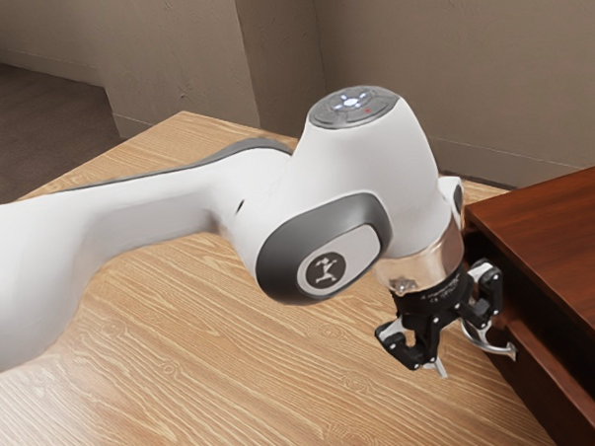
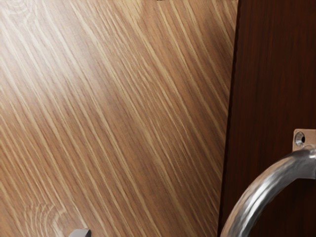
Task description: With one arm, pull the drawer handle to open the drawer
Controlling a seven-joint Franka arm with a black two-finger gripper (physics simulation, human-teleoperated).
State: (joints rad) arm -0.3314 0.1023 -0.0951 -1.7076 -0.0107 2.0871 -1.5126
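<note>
A dark red-brown wooden cabinet (image 1: 564, 235) stands at the exterior view's right, with its drawer front (image 1: 553, 368) facing the arm. A curved silver handle (image 1: 501, 347) is fixed to that front. My black gripper (image 1: 462, 354) hangs just in front of the drawer, open, its fingers spread wide. One silver fingertip (image 1: 483, 335) is close against the handle and the other (image 1: 437, 368) is out over the table. The wrist view has the handle (image 2: 266, 192) arching off its mounting plate (image 2: 301, 139) on the drawer front (image 2: 276, 74). I cannot tell whether the drawer is pulled out at all.
A light wooden table (image 1: 202, 367) stretches under the arm, bare around the gripper. My white arm (image 1: 179, 228) crosses it from the exterior view's left. Beige walls and a dark floor lie beyond the table's far edge.
</note>
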